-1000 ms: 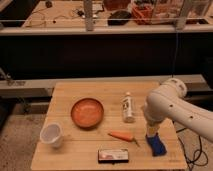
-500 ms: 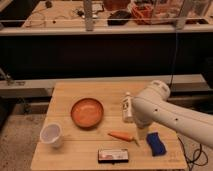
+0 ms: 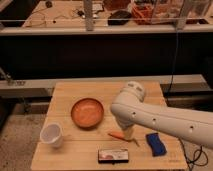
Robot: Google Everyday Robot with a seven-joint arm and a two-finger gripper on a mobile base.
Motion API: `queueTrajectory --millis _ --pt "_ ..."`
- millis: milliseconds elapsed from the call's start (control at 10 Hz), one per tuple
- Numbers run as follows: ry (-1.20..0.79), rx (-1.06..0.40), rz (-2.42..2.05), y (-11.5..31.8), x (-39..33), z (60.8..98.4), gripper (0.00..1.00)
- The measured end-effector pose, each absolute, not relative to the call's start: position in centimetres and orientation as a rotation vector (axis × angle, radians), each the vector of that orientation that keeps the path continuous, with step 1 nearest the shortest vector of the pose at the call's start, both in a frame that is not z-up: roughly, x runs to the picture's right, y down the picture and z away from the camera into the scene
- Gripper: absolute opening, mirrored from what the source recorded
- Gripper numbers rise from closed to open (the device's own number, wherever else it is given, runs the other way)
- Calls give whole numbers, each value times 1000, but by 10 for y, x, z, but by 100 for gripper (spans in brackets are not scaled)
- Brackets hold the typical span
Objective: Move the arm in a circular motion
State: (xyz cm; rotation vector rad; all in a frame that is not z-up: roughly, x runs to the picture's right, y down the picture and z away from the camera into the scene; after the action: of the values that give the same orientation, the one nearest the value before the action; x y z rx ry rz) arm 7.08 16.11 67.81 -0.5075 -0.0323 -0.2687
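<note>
Over the right half of the wooden table [image 3: 65, 92], in the one camera view, we see the arm [image 3: 160, 117] reaching in from the lower right edge. It is a thick white tube with small dark dots along its casing. It rises leftward to a rounded joint [image 3: 132, 94] above the middle of the table and there turns downward. At the bottom of that downward link we make out the gripper [image 3: 129, 133], a pale tip close above the tabletop. The link above covers most of it, so we cannot tell whether it is spread or closed.

Taking the gripper as our mark, the carrot [image 3: 119, 135] lies just beside it on the left of the frame, with its thin end running on past the tip toward the right. We cannot tell whether the two touch. The blue block [image 3: 155, 143] lies near the gripper on its right and apart from it, just below the arm's long white casing. The flat dark packet [image 3: 114, 155] lies on the camera's side of the gripper, a little to the left, near the table's front edge. The orange bowl [image 3: 87, 112] sits to the left and farther back, its rim near the downward link. The white cup [image 3: 51, 135] stands well apart to the left, by the front left corner.

Behind the table we see a dark lower shelf [image 3: 100, 50] and a cluttered bench [image 3: 65, 12]. A dark cable [image 3: 175, 60] hangs down at the right.
</note>
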Motion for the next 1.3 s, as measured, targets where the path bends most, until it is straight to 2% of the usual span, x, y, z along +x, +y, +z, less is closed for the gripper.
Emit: queueTrajectory --millis 600,1300 --pt "-31 -493 -307 150 33 696 80" --pt "-25 -467 -347 112 18 732 80"
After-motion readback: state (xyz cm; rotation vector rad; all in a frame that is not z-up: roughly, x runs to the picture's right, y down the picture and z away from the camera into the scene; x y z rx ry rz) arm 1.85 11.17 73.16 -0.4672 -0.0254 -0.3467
